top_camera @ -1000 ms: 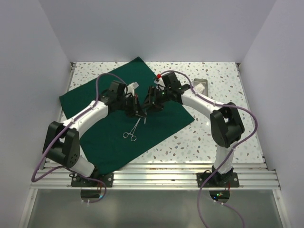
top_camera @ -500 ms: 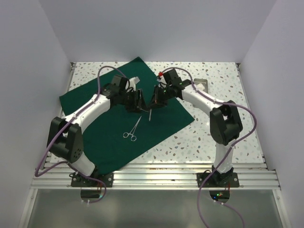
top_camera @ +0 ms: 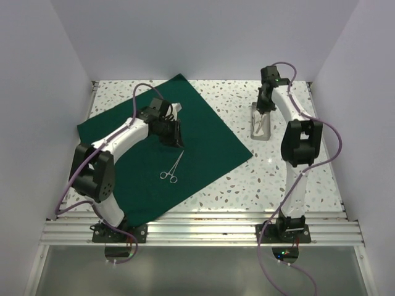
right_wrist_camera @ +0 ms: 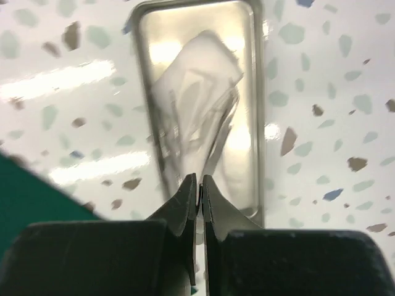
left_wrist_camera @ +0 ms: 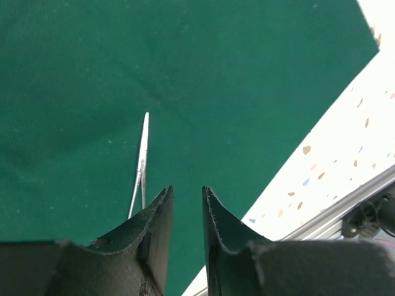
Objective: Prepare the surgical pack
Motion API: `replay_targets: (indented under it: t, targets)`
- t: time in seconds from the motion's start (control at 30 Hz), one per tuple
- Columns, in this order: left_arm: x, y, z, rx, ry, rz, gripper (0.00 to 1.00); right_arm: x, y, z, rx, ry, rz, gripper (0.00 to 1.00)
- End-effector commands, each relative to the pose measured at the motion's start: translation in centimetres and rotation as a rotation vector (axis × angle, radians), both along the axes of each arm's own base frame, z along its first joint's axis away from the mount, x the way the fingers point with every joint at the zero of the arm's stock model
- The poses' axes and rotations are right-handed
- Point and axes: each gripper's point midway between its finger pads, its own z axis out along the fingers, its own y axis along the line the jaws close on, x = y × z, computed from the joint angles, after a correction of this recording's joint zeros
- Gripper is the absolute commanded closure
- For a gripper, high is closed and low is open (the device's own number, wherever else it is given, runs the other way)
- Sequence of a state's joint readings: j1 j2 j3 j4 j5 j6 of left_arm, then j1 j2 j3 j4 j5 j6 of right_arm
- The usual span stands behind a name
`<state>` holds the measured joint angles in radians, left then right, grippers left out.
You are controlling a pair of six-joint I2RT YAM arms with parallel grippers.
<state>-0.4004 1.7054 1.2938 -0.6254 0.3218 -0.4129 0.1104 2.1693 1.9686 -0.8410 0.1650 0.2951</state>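
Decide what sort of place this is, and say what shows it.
Probably a robotics lab cell staged as a surgical-prep bench: plain white walls box in a speckled table, a green cloth carries a steel instrument, and a metal tray sits apart.

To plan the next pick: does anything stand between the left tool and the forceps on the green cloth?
Nothing visible does. The left tool hangs open over the green cloth, and the forceps lie uncovered nearby.
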Motion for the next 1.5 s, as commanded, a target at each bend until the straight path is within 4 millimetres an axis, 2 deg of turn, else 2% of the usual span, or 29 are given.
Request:
replay_targets:
  t: [0.0,0.07,0.17,0.2,0.27,0.3,0.37,0.4,0.5,0.53,0.6,0.63,0.67,0.73,0.77,0.83,0.87,0.93,0.97,1.0,1.03,1.07,1.1,1.3,1.47]
  targets:
    - [0.4,0.4,-0.3,0.03,-0.014,-0.017,0.71,1.5,-2.5,-0.4,-0.154,0.028,0.032,1.0]
    - [0.5,0.5,-0.3,0.041,-0.017,-0.017,0.67,2.8,-2.0,-1.2,-0.14,0.034,0.044,1.0]
    - [0.4,0.9,-1.0,0.067,0.002,-0.015,0.63,3.4,-2.2,-2.1,-0.143,0.049,0.022,1.0]
    - [0.3,1.0,-1.4,0.075,0.014,-0.016,0.62,3.3,-2.2,-3.3,-0.138,0.073,0.021,0.99]
    - [-0.1,1.0,-2.1,0.085,0.038,-0.021,0.61,3.0,-2.3,-4.1,-0.138,0.094,0.01,0.86]
    - [-0.2,1.1,-2.7,0.093,0.05,-0.023,0.61,2.8,-2.4,-4.4,-0.14,0.101,0.007,0.71]
    - [-0.4,1.3,-3.4,0.119,0.064,-0.023,0.61,2.5,-2.2,-4.5,-0.135,0.106,0.001,0.65]
    - [-0.4,1.3,-3.8,0.129,0.067,-0.026,0.63,2.5,-2.2,-3.7,-0.127,0.092,-0.001,0.59]
    - [-0.4,1.3,-4.7,0.156,0.075,-0.027,0.71,2.1,-2.0,-1.8,-0.113,0.076,-0.011,0.54]
    - [-0.2,1.4,-4.7,0.17,0.068,-0.022,0.72,2.0,-1.8,0.1,-0.094,0.045,-0.023,0.54]
    - [-0.1,1.5,-5.3,0.2,0.072,-0.024,0.72,1.0,-0.4,1.7,-0.039,0.035,-0.003,0.52]
    - [0.0,1.5,-5.3,0.228,0.063,-0.022,0.72,0.3,0.1,4.3,-0.012,-0.01,-0.001,0.52]
    - [0.1,1.5,-5.4,0.242,0.058,-0.029,0.72,-0.7,1.5,4.2,0.024,0.007,0.031,0.52]
    - [0.0,1.5,-5.8,0.282,0.057,-0.034,0.71,-2.6,2.8,4.6,0.062,0.018,0.053,0.51]
    - [0.0,1.5,-5.9,0.297,0.054,-0.034,0.7,-3.5,3.9,6.4,0.087,-0.013,0.084,0.51]
    - [0.1,1.7,-6.2,0.342,0.044,-0.029,0.62,-5.1,5.5,7.3,0.108,-0.015,0.124,0.5]
    - [0.0,1.5,-6.2,0.35,0.038,-0.034,0.61,-6.5,6.5,7.9,0.11,-0.017,0.157,0.5]
    - [-0.2,1.4,-6.5,0.372,0.041,-0.037,0.6,-8.0,7.9,8.1,0.13,-0.011,0.196,0.5]
    - [0.0,1.7,-6.5,0.395,0.032,-0.024,0.6,-9.2,8.6,7.3,0.132,0.014,0.216,0.5]
    - [-0.1,1.7,-6.9,0.399,0.04,-0.024,0.61,-10.0,8.9,8.0,0.146,0.002,0.23,0.5]
    - [-0.3,1.6,-7.1,0.402,0.043,-0.029,0.62,-10.5,9.2,7.9,0.157,0.003,0.234,0.5]
    - [-0.3,1.7,-7.2,0.409,0.047,-0.027,0.63,-11.2,9.2,7.0,0.157,0.023,0.232,0.5]
    - [-0.4,1.6,-7.4,0.415,0.048,-0.03,0.64,-11.7,9.5,7.4,0.179,0.018,0.239,0.5]
    - [-1.1,1.2,-8.8,0.43,0.074,-0.043,0.67,-12.9,9.4,6.3,0.183,0.048,0.262,0.49]
    - [-1.8,1.5,-10.2,0.463,0.096,-0.05,0.67,-13.0,10.5,6.1,0.226,0.045,0.28,0.49]
